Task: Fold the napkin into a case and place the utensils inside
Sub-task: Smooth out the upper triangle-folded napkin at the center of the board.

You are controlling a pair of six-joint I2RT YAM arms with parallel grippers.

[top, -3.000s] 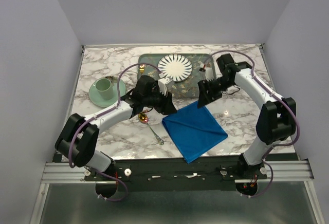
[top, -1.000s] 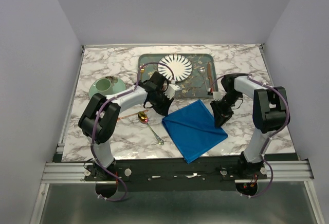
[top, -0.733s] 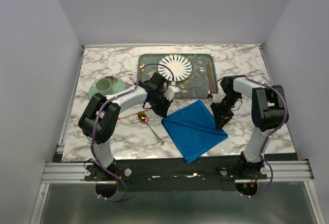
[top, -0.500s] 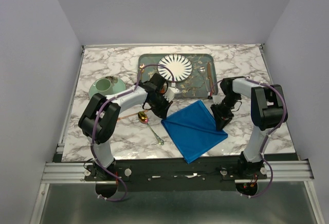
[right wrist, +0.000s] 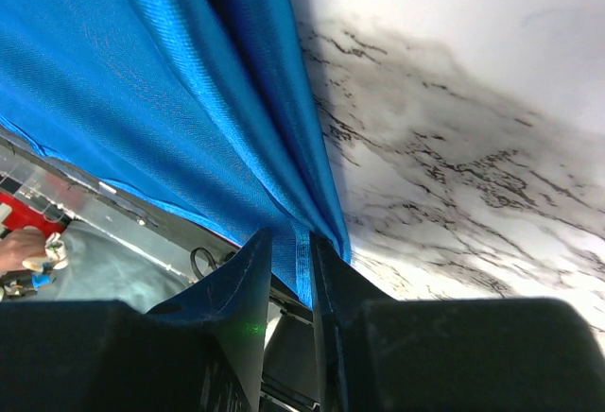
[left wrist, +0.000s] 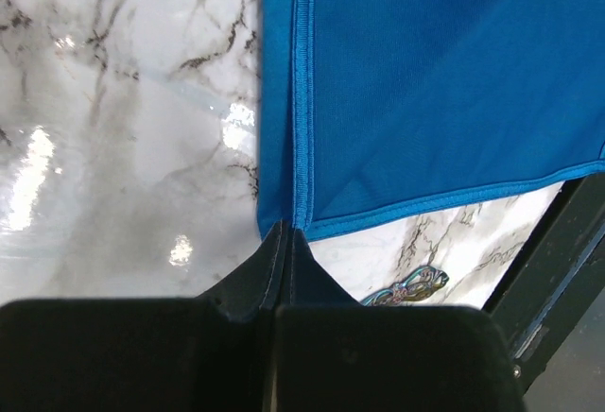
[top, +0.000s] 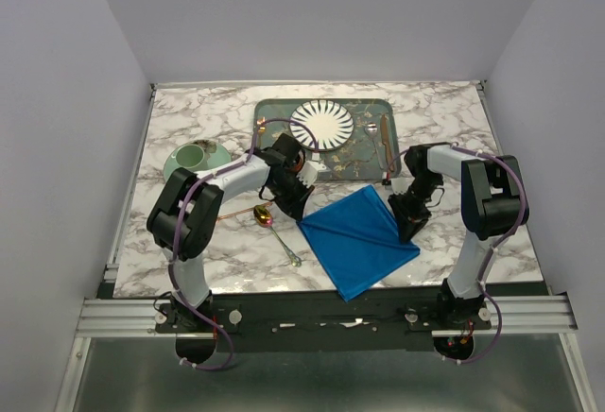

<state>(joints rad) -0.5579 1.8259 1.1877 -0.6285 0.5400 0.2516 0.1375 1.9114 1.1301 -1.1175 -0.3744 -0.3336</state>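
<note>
Both of your arms have come down since a few moments back. Then they hung over the far side of the napkin (top: 357, 238). Now each one sits right at its edge. Your left hand (left wrist: 285, 231) was partly open a second ago and it has snapped shut. Its two fingers are pressed tight on the napkin's left corner, right where the stitched hem ends. Your right hand (right wrist: 304, 247) has slid over from the tray (top: 364, 110) side to the napkin's right edge. A strip of blue cloth sits between its two fingers and bunches up toward them, so it looks like it is pinching that edge.

The napkin lies on the tabletop (top: 241, 266) in the middle, between the two arms, with one corner pointing at the near edge. It is wide and not yet a thin case. The spoon (top: 267, 218) lies on the tabletop just left of the napkin, close by your left hand, and nothing is holding it.

I think this means the grabbing is done. You have a grip on two sides, and the next thing is likely to let them go. Go slow, since thin cloth can slip out of a small pinch. The spoon must wait until there is a case to put it in.
</note>
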